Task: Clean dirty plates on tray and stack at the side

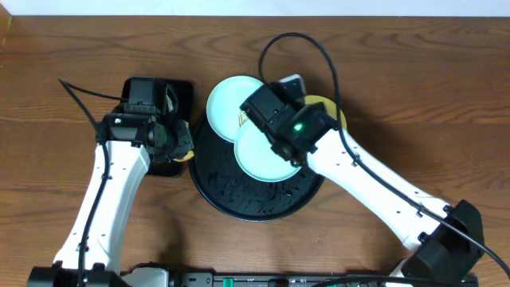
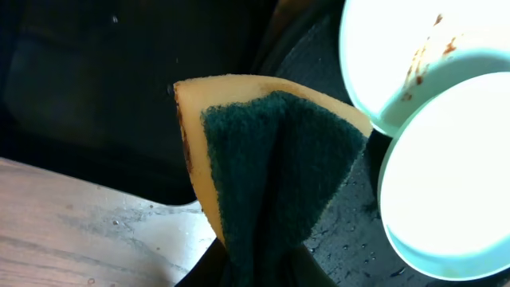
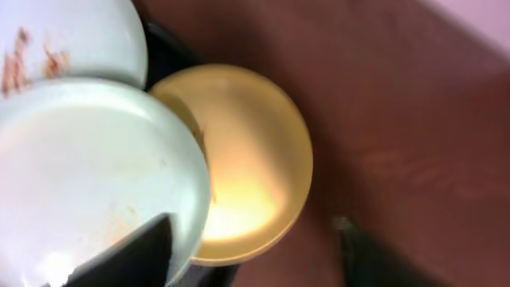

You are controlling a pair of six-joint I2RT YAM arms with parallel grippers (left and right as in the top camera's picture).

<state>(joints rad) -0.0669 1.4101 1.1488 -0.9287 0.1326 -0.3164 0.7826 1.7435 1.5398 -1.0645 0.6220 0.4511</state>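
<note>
Overhead, the tray [image 1: 239,203] sits mid-table, and all three plates lie on or across its far half. The smeared plate [image 1: 227,104], mint with brown streaks, overhangs the tray's far-left rim. The second mint plate [image 1: 263,155] lies nearer the tray's middle, its edge over the smeared one. The yellow plate [image 3: 255,151] hangs over the tray's far-right rim, tucked partly under the second mint plate.

The right claw [image 3: 253,227] hangs above the tray's far side with its jaws wide. One finger shows over the second mint plate and the other over the bare table [image 3: 414,119], and nothing is gripped between them.

The left claw [image 1: 178,145] is just off the tray's left rim, over the small tray [image 1: 185,92]. It is clamped on a sponge [image 2: 271,167], yellow with a dark green scouring face, which is clear of both mint plates.
</note>
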